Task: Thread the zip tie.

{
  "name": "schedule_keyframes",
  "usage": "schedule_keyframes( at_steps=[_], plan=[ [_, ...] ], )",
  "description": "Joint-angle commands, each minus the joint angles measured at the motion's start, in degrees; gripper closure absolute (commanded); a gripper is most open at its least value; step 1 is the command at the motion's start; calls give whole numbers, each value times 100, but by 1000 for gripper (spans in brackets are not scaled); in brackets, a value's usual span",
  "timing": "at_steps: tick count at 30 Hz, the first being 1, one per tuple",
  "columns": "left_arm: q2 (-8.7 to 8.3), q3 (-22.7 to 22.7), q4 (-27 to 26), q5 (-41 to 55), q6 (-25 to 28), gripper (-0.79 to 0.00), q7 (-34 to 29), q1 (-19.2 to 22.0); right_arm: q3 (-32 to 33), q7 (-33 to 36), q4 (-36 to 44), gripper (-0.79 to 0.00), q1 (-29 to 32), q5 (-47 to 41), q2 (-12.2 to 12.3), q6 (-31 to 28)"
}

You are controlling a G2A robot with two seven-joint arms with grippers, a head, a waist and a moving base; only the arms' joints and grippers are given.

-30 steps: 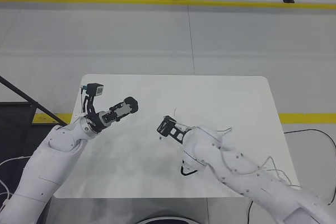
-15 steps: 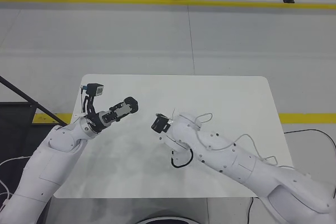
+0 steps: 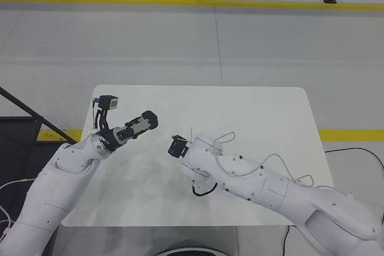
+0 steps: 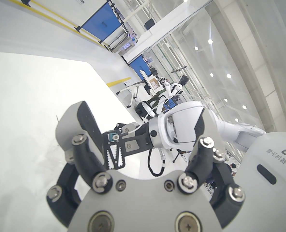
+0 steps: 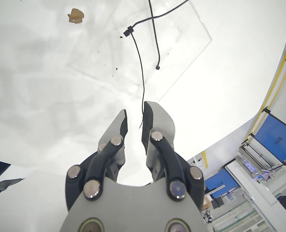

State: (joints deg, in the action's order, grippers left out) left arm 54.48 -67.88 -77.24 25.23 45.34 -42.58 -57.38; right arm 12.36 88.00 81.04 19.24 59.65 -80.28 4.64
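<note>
**Set up to catch the tail**

Top view: the left gripper (image 3: 147,120) hangs over the counter (image 3: 262,105) left of centre. It faces the right gripper (image 3: 175,146) at mid-frame, probably so the two can work the tie between them.

Left wrist view: its jaws are spread wide and empty.

Right wrist view: the zip tie (image 5: 139,56) runs up mid-frame. The right jaws are narrowly parted around its tail and not pinching it, seemingly placed to grip.

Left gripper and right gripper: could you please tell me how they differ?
The left gripper has its fingers spread wide with nothing between them, whereas a thin black zip tie runs into the right gripper. The left gripper is near the table's left edge; the right gripper is closer to its middle. Both are over the white table.
</note>
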Motion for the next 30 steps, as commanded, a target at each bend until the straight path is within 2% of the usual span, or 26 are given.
schedule_keyframes(
  at_steps=[1, 2, 9, 11, 12, 13, 15, 16, 18, 23, 28, 30],
  plan=[
    [0, 0, 0, 0, 0, -785, 0, 0, -35, 0, 63, -292, 9, 42, 38, 61],
    [0, 0, 0, 0, 0, -785, 0, 0, -54, 0, 98, -323, 10, 51, 56, 86],
    [0, 0, 0, 0, 0, -785, 0, 0, -92, 0, 425, -329, 2, 125, 181, 315],
    [0, 0, 0, 0, 0, -785, 0, 0, -51, 0, 605, -357, 45, 214, 239, 423],
    [0, 0, 0, 0, 0, -785, 0, 0, -14, 0, 720, -388, 80, 262, 276, 474],
    [0, 0, 0, 0, 0, -785, 0, 0, 38, 0, 858, -471, 118, 333, 320, 533],
    [0, 0, 0, 0, 0, -785, 0, 0, 165, 0, 1166, -717, 236, 496, 431, 603],
    [0, 0, 0, 0, 0, -785, 0, 0, 262, -5, 1361, -776, 316, 626, 499, 675],
    [0, 0, 0, 0, 0, -785, 0, 0, 446, -153, 1752, -785, 547, 904, 658, 704],
    [0, 0, 0, 0, 0, -785, 0, 0, 1136, -1304, 2949, -785, 1552, 1904, 1245, 589],
    [0, 0, 0, 0, 0, -785, 0, 0, 2317, -2942, 4064, -785, 3175, 2698, 1941, 320],
    [0, 0, 0, 0, 0, -785, 0, 0, 2873, -3678, 4292, -785, 3854, 2710, 2188, -87]
  ],
)
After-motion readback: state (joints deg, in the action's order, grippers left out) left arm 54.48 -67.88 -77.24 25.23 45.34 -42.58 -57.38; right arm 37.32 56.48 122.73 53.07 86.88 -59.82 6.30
